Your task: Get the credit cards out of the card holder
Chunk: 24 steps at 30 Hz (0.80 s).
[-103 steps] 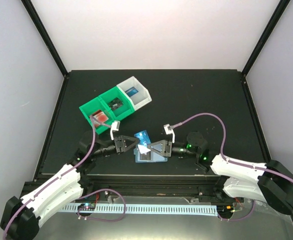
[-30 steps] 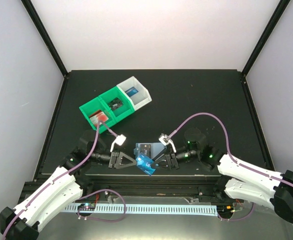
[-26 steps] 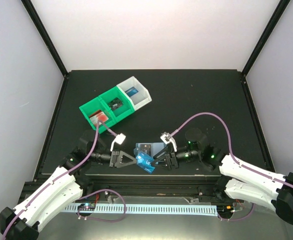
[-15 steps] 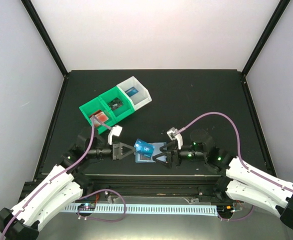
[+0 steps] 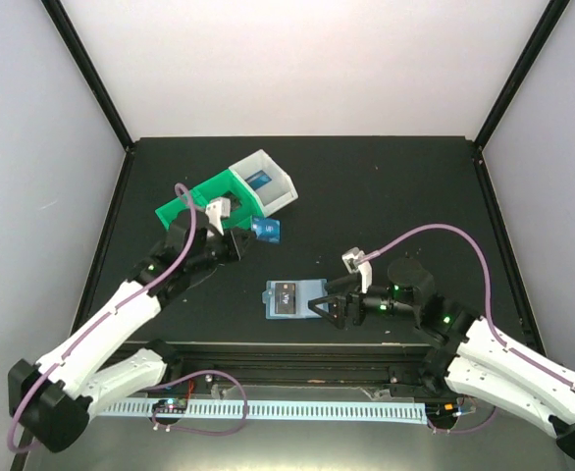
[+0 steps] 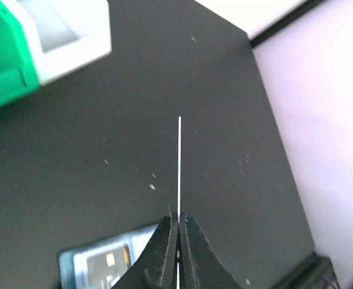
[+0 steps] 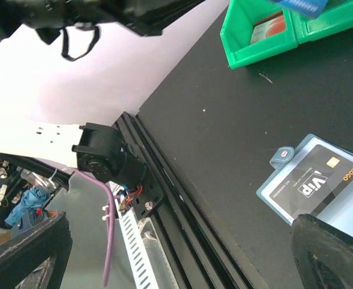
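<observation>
Your left fingers [image 6: 162,248] are pinched shut on a blue card [image 5: 266,230]. The left wrist view sees that card edge-on as a thin pale line standing straight out of the tips, so the grip is on one short end and the rest hangs free. That probably leaves the flat face clear to be lowered into a bin. The card hovers over the tabletop [image 5: 386,196] just off the 5 o'clock corner of the white bin [image 5: 280,192]. A second blue card [image 5: 259,181] already lies in that bin, so the cards look to be sorted by colour and this one belongs beside it. Your right fingers [image 7: 26,260] are spread wide and hold nothing. They sit low at about 4 o'clock of the card holder [image 5: 310,290], just beside it, and whether they touch it is not clear. They are likely parked there to pin or steady the soft sleeve for the next pull. The holder lies flat on the tabletop at 5 o'clock from the bins, towards the near edge, with one black card [image 7: 317,180] still in it. That leaves at least one card to draw out. You can count five cards: two blue, two black, one of them in a green bin, and one red card [image 7: 271,29] in a green bin. There are two green bins [image 7: 255,51] and one white, and the left arm hides part of the green ones from above.
</observation>
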Available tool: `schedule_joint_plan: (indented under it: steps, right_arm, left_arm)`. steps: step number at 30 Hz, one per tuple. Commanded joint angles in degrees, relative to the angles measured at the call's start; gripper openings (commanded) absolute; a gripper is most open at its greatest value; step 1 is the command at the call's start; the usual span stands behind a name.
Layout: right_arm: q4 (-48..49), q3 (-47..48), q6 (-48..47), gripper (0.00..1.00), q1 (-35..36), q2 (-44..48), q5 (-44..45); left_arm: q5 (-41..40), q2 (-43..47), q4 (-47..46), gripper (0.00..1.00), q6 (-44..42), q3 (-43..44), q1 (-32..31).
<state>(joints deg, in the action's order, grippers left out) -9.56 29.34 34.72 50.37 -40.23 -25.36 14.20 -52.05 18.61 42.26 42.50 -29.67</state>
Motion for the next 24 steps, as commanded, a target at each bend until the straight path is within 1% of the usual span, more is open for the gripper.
schedule_joint_plan:
  steps: [1,3,6,9,10,14,19,21,24]
  right_arm:
    - [-0.5,1.6,1.2,1.0,-0.1,1.8,1.1]
    - [-0.5,1.6,1.2,1.0,0.0,2.0,1.0]
    - [-0.8,1.7,1.0,1.0,-0.1,1.9,1.1]
    - [-1.2,2.2,0.6,1.0,-0.1,1.8,1.4]
    - [-1.3,2.3,0.5,1.0,-0.2,1.7,1.5]
    - [-1.2,2.8,0.6,1.0,-0.1,1.5,1.7]
    - [-0.3,2.7,1.5,1.0,-0.1,1.1,0.6]
    - [-0.5,2.7,1.9,1.0,-0.1,1.0,0.4]
    - [-1.3,3.1,1.9,1.0,-0.1,0.6,-0.6]
  left_arm:
    - [-10.5,-7.1,-4.7,0.01,-0.8,6.0,1.2]
    - [-15.4,-10.2,-6.3,0.02,0.2,8.1,1.3]
    - [-20.0,-14.0,-11.6,0.01,3.6,8.9,1.6]
    - [-20.8,-18.8,-16.4,0.01,5.4,10.9,2.3]
    - [-21.2,-20.5,-16.6,0.02,5.9,12.4,2.3]
    - [-22.5,-28.2,-15.3,0.02,8.2,18.3,2.5]
    - [-23.1,-35.6,-16.0,0.02,11.5,22.9,3.0]
    - [-23.5,-39.2,-14.1,0.02,12.2,25.8,3.5]
    - [-26.9,-43.4,-9.5,0.02,15.0,29.9,4.3]
